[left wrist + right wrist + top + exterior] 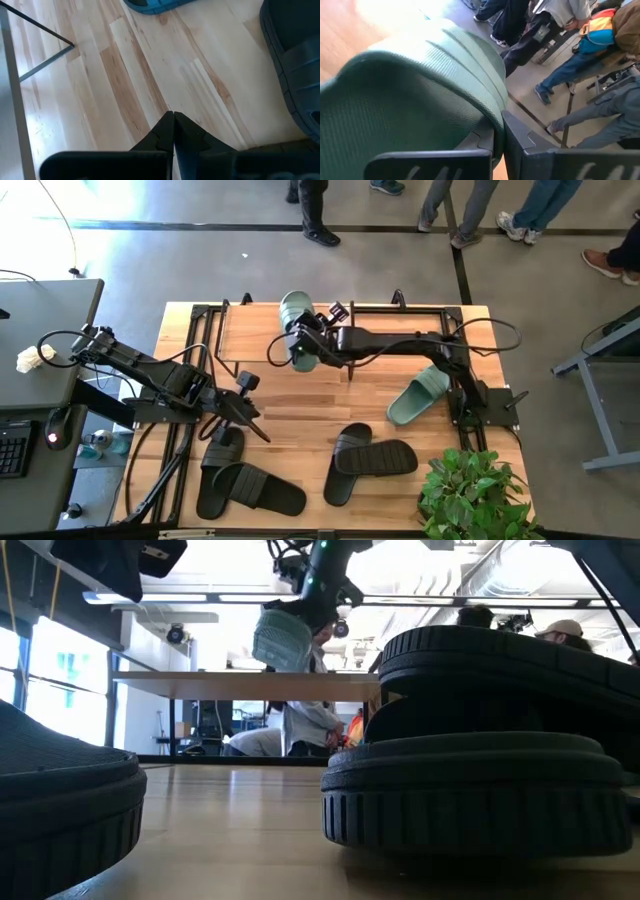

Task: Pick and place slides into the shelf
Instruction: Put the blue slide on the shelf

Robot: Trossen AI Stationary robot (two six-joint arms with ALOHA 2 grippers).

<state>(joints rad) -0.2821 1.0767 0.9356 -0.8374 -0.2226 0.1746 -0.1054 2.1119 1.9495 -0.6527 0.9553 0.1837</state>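
Your right pincer is clamped tight on a sage-green rubber slide sandal, holding it in the air over the low shelf with the light wooden plank top and thin black legs at the far side of the wooden worktop. The second sage-green slide lies on the worktop near the right arm's base. Your left pincer hangs fully closed and empty well above the worktop, beside two stacked black rubber slides. Another crossed pair of black slides sits near a leafy green plant. People stand on the floor beyond the worktop.
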